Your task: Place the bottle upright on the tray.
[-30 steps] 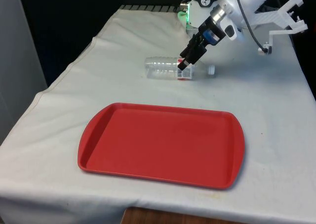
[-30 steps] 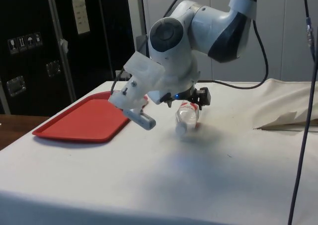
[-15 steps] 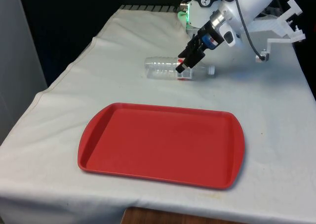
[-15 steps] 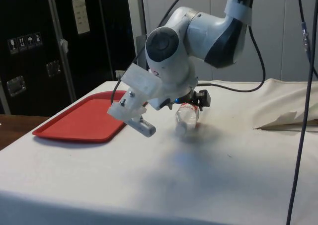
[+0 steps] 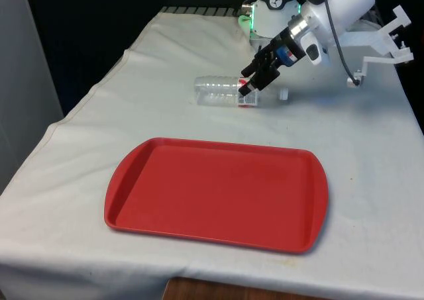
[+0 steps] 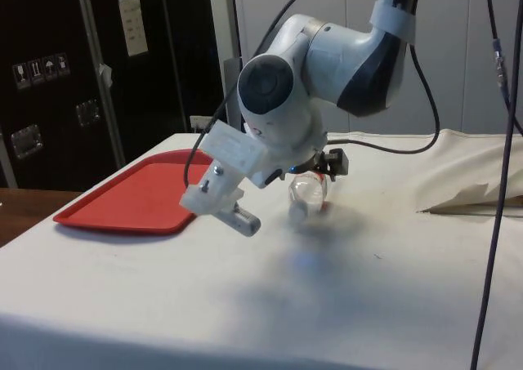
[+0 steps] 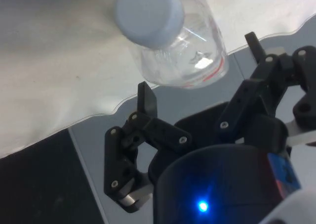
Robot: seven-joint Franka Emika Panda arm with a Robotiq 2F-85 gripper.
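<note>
A clear plastic bottle (image 5: pixel 217 91) with a white cap and a red label lies on its side on the white cloth, beyond the red tray (image 5: pixel 218 189). My black gripper (image 5: pixel 249 87) reaches down at a slant over the bottle's label end, near the neck. In the wrist view the bottle (image 7: pixel 183 53) sits between the two spread fingers (image 7: pixel 146 99), cap towards the camera, with a small gap on one side. The gripper (image 7: pixel 200 67) is open around it. From the side, the bottle (image 6: pixel 308 193) rests on the cloth under the wrist, past the tray (image 6: pixel 135 200).
The cloth is folded up into a ridge (image 6: pixel 470 197) behind the bottle in the side view. The table extends well past both sides of the tray. A cable (image 6: pixel 490 223) hangs down at the side view's right.
The wrist has turned a little and the arm's upper parts have shifted, while the fingers stay at the bottle. The bottle and the tray have not moved.
</note>
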